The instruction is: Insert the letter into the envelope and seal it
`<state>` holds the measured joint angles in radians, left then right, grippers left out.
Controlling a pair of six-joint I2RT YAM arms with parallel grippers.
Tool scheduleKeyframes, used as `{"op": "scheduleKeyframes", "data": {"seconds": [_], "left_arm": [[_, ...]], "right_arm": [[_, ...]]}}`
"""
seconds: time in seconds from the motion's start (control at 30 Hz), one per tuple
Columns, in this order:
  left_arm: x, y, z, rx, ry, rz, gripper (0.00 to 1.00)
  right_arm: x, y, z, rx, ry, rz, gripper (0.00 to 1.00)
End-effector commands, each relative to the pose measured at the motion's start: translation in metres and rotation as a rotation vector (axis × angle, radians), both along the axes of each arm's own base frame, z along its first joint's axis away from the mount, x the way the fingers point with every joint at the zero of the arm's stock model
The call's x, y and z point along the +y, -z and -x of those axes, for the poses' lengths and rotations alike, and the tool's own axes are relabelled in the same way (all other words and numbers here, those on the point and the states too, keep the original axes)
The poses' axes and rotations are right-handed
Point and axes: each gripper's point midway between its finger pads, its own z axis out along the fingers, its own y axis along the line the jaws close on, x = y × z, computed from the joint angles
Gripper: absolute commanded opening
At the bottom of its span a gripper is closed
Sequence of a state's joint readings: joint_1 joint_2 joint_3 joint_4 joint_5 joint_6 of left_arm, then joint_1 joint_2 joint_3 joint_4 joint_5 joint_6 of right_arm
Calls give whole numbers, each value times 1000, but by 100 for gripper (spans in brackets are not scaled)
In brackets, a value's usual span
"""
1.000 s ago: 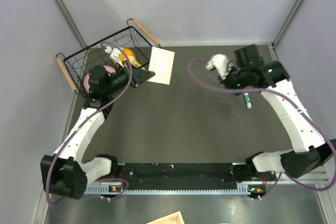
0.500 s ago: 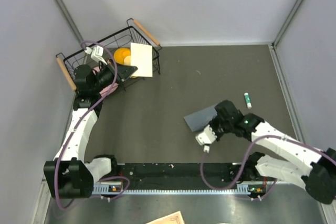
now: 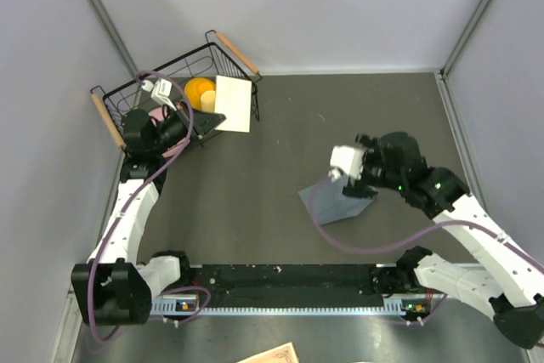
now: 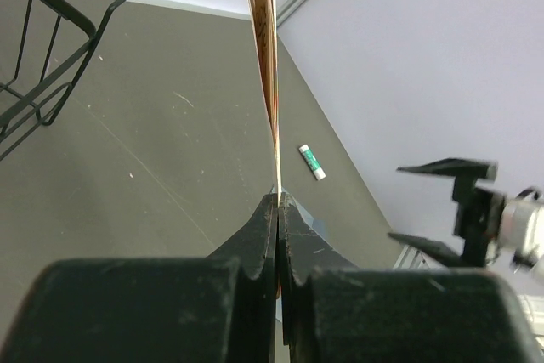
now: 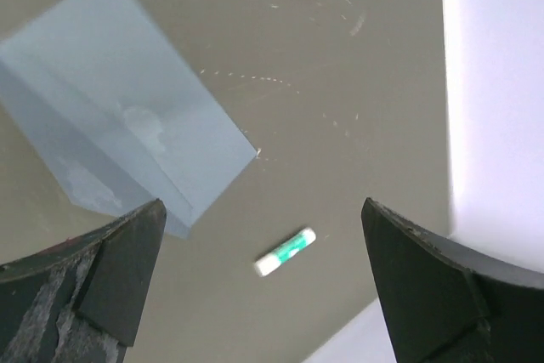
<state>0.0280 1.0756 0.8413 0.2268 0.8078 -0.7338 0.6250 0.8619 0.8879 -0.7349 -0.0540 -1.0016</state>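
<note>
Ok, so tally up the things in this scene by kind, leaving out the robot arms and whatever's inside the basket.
Letter: 1
Envelope: 1
Glue stick: 1
Wire basket: 1
Total: 4

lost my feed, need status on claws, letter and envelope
Left claw shut on the letter, by the basket. Right claw open over the envelope, not holding it. Glue stick lies clear of both.
</note>
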Motion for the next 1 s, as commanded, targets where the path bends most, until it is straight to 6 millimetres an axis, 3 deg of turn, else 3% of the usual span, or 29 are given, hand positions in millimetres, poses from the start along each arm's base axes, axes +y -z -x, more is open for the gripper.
{"op": "scheduleKeyframes", "data": {"seconds": [0.0, 0.07, 0.1, 0.13, 0.17, 0.2, 0.27, 0.3, 0.37, 0.6, 0.67, 0.8, 0.97], "left_arm": [[-1, -15, 2, -83, 6, 6, 0], [-1, -14, 2, -69, -5, 34, 0], [-2, -14, 2, -63, -3, 42, 0], [-1, -14, 1, -53, -9, 53, 0], [-1, -14, 1, -50, -11, 61, 0], [-1, -17, 1, -63, -9, 66, 0], [-1, -17, 1, -53, -12, 82, 0], [-1, -18, 2, -57, -13, 87, 0], [-2, -16, 2, -48, -6, 90, 0], [-1, -11, -2, -33, -17, 103, 0], [-1, -12, -5, -33, -17, 103, 0], [0, -11, -7, -33, -20, 101, 0], [0, -5, -9, -22, -19, 96, 0]], "right_arm": [[-13, -37, -4, 274, 556, -316, 97], [0, -41, 3, 498, 742, -503, 94], [-14, -46, -6, 562, 879, -595, 93], [0, -34, 4, 792, 983, -684, 92], [0, -28, 4, 886, 1055, -729, 91], [-19, -12, -2, 965, 1209, -784, 91], [-20, 5, 5, 1176, 1357, -885, 88], [-23, 28, 18, 1255, 1446, -887, 88], [-24, 36, 28, 1285, 1511, -948, 88], [-23, 102, 60, 1389, 1679, -897, 89], [-20, 115, 61, 1413, 1709, -923, 87], [-18, 138, 42, 1364, 1666, -983, 81], [-15, 145, 19, 1333, 1597, -1006, 61]]}}
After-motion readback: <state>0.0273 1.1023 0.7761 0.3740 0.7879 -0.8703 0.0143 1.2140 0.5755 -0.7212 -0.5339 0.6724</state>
